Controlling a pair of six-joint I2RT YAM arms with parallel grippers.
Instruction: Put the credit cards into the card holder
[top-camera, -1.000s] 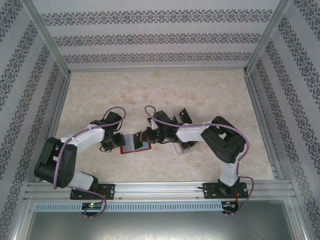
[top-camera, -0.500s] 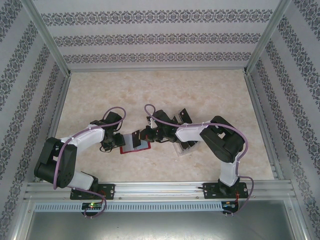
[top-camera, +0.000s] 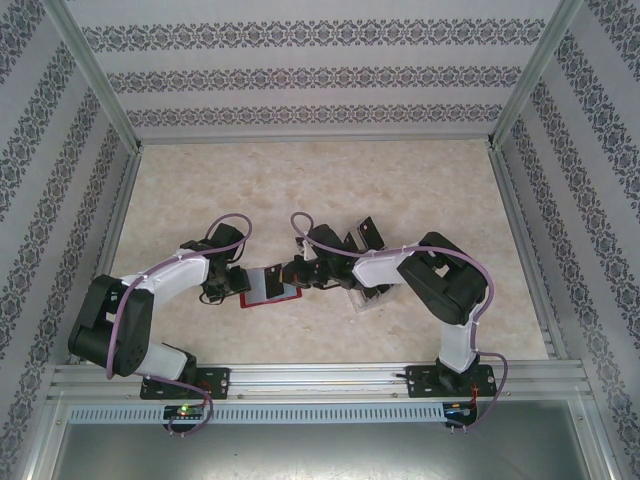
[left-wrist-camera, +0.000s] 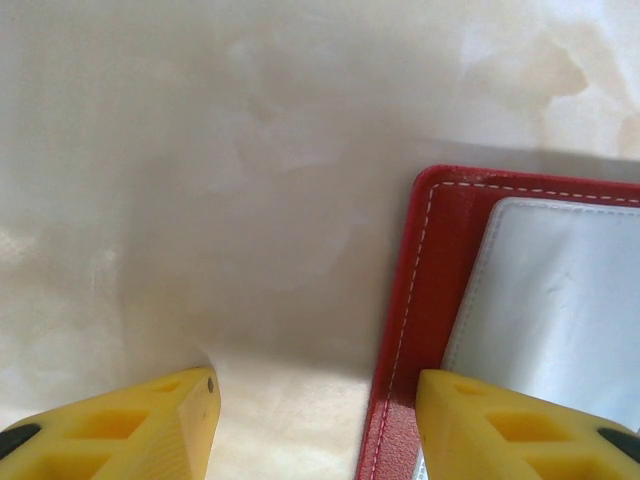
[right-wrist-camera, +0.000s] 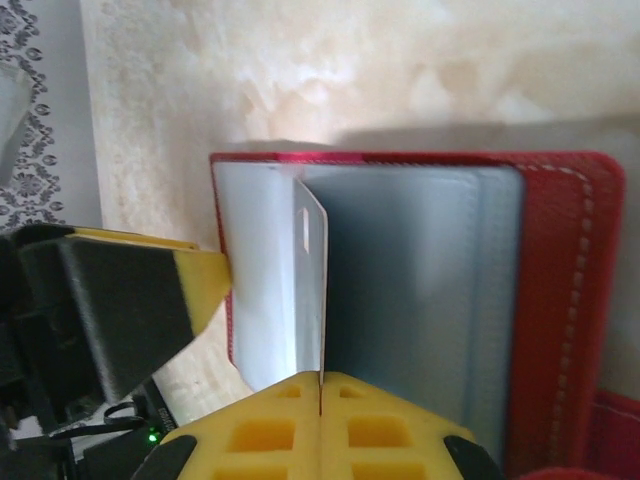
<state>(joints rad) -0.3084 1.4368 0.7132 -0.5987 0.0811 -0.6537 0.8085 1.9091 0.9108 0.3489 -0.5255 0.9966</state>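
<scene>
The red card holder (top-camera: 268, 287) lies open on the table between the two arms, grey pockets up (right-wrist-camera: 420, 290). My right gripper (right-wrist-camera: 321, 385) is shut on a thin credit card (right-wrist-camera: 312, 290), held edge-on and upright over the grey pockets, its far end down at the wallet's inner face. In the overhead view that gripper (top-camera: 292, 274) is at the wallet's right edge. My left gripper (left-wrist-camera: 315, 420) stands open at the wallet's left edge. One yellow finger (left-wrist-camera: 510, 425) rests on the red border (left-wrist-camera: 430, 280) and the other (left-wrist-camera: 160, 425) is over bare table.
A clear plastic tray (top-camera: 368, 298) sits just right of the wallet, under the right arm's forearm. Patterned walls and aluminium rails enclose the marble-look table (top-camera: 320, 180), with open room behind the arms.
The right gripper with its card is in about the same place over the wallet. The left gripper has stayed put.
</scene>
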